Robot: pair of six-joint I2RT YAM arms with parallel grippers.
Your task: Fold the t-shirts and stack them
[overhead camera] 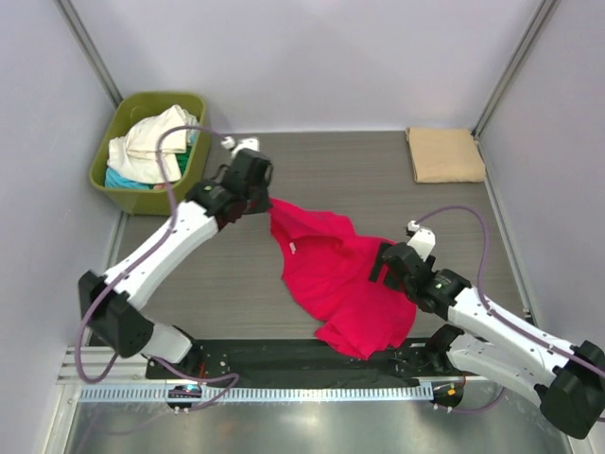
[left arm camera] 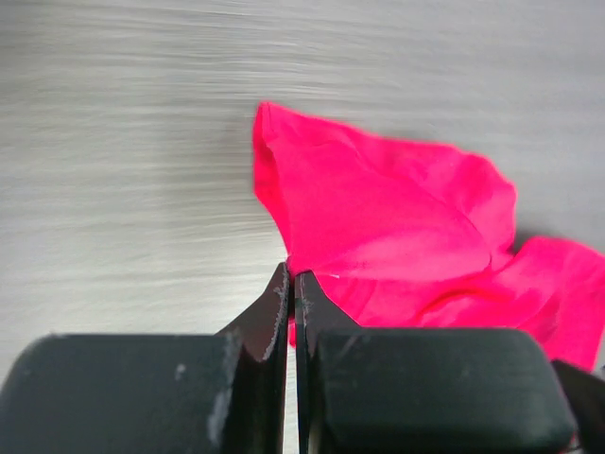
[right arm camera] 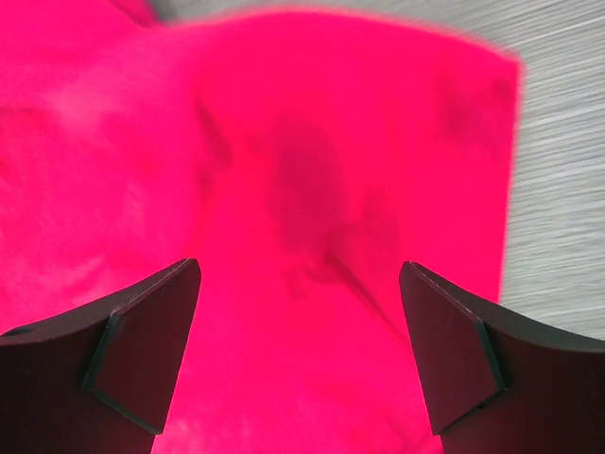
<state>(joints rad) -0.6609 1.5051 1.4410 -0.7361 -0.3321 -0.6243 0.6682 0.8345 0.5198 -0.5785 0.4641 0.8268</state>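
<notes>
T-shirt (overhead camera: 340,279) crumpled | left fingers (left arm camera: 274,312) pinching edge | right fingers (right arm camera: 142,350) spread above

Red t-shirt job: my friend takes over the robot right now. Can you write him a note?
Left gripper: shut on the far-left corner of the red t-shirt.
Right gripper: open, above that shirt's right side, holding nothing.
The red one lies crumpled mid-table.
Tan t-shirt: folded, far-right corner.
Cream and teal shirts: in the green tub, far left.
Done: tan one folded.
Left: fold the red one and the tub's shirts, then stack.
</notes>
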